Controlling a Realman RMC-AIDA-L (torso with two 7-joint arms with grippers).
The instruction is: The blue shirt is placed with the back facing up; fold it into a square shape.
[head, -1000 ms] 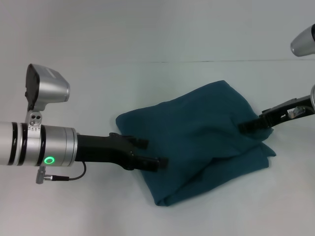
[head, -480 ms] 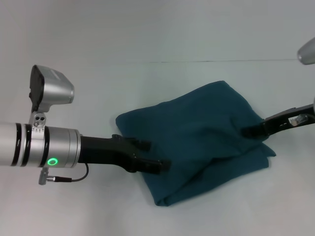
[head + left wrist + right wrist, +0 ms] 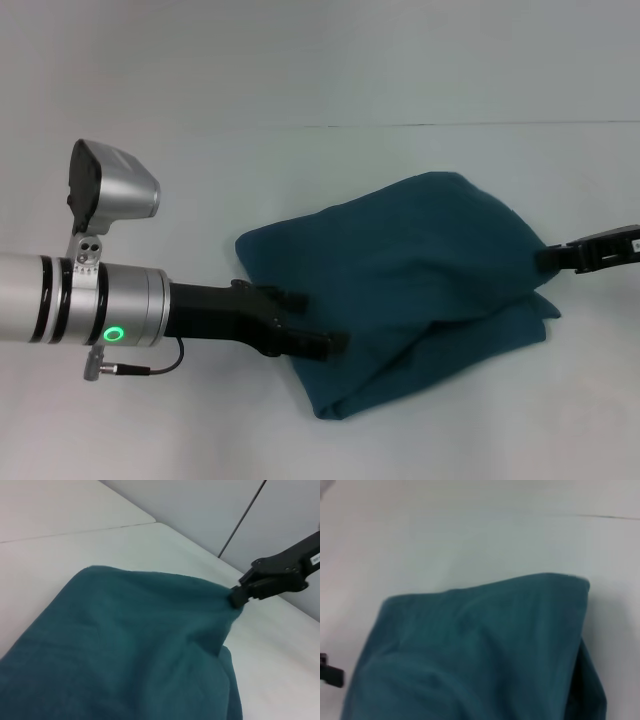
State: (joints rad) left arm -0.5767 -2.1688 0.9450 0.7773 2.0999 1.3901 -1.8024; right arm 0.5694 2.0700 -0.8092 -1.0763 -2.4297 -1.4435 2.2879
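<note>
Shirt: the shirt (image 3: 400, 290) lies on the table (image 3: 300, 80) before us, already doubled into a thick, roughly four-sided bundle, plain side up, with a lower layer sticking out along its near and right edges.
Shape so far: we judge it loosely square but rumpled, with one corner drawn out toward the right.
Left gripper: our left gripper (image 3: 315, 322) reaches in low at the bundle's left edge, fingers apart, both above the cloth; we see no cloth pinched between them.
Right gripper: our right gripper (image 3: 553, 259) sits at the right corner, and the left wrist view (image 3: 239, 596) shows its tip touching the stretched cloth; we cannot tell whether it is clamped on it.
Step in hand: we judge this a late fold or a final tidying of the bundle.
Next move: we would need even edges, so the protruding lower layer calls for tucking or smoothing, without dragging the whole stack.
</note>
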